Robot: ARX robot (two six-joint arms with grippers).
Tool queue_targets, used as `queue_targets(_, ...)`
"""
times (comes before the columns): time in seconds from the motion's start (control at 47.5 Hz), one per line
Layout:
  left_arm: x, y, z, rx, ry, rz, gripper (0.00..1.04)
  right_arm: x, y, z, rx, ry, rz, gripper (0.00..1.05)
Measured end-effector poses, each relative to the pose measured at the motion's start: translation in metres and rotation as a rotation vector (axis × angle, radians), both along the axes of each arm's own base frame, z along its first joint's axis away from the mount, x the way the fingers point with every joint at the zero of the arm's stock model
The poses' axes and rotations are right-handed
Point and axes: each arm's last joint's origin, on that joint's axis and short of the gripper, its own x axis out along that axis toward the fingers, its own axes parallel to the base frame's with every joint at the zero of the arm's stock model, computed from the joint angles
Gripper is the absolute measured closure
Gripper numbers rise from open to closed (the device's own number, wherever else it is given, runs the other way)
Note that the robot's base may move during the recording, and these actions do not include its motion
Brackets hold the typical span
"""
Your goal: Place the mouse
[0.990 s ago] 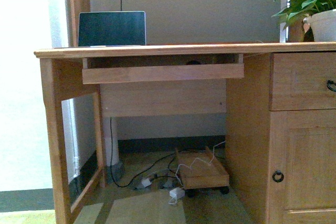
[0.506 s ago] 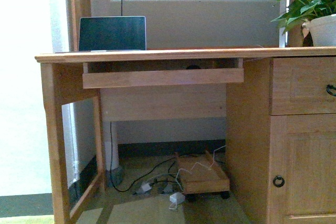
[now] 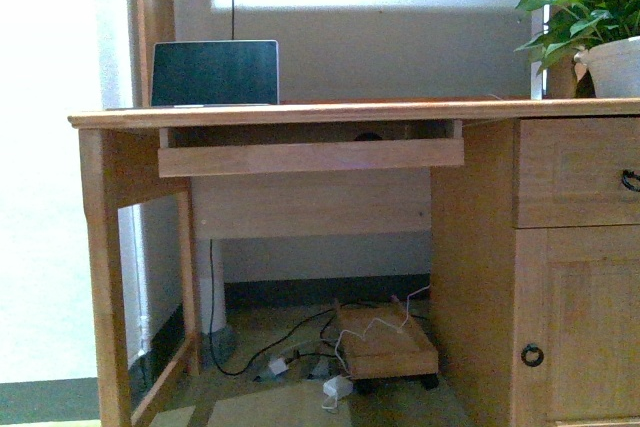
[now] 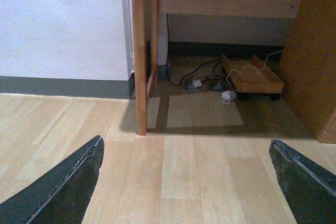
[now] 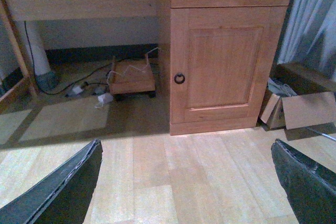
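A small dark rounded shape (image 3: pixel 368 134) sits in the pull-out keyboard tray (image 3: pixel 310 156) under the desk top, mostly hidden behind the tray's front board. I cannot tell whether it is the mouse. A laptop (image 3: pixel 214 73) stands open on the wooden desk (image 3: pixel 330 111) at the left. Neither arm shows in the front view. My left gripper (image 4: pixel 185 148) is open and empty, low over the wooden floor in front of the desk's left leg (image 4: pixel 139 56). My right gripper (image 5: pixel 185 148) is open and empty, over the floor in front of the cabinet door (image 5: pixel 223 61).
A potted plant (image 3: pixel 595 17) stands on the desk's right end. Under the desk lie a small wheeled wooden tray (image 3: pixel 385 339) and loose cables and adapters (image 3: pixel 300 362). A drawer (image 3: pixel 575 172) and a cabinet door fill the desk's right side. A cardboard box (image 5: pixel 294 106) lies to the right.
The desk sits a little lower in the front view than before. Nothing on the desk has moved.
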Motion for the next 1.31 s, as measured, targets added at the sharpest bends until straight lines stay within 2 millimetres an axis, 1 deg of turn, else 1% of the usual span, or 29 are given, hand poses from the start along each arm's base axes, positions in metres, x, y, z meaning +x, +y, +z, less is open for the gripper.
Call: queue_targets(1.306, -0.0001, 0.0, 0.0001, 0.0, -0.001, -0.001, 0.08, 0.0, -0.0001, 0.0, 0.0, 0.0, 0.0, 0.07)
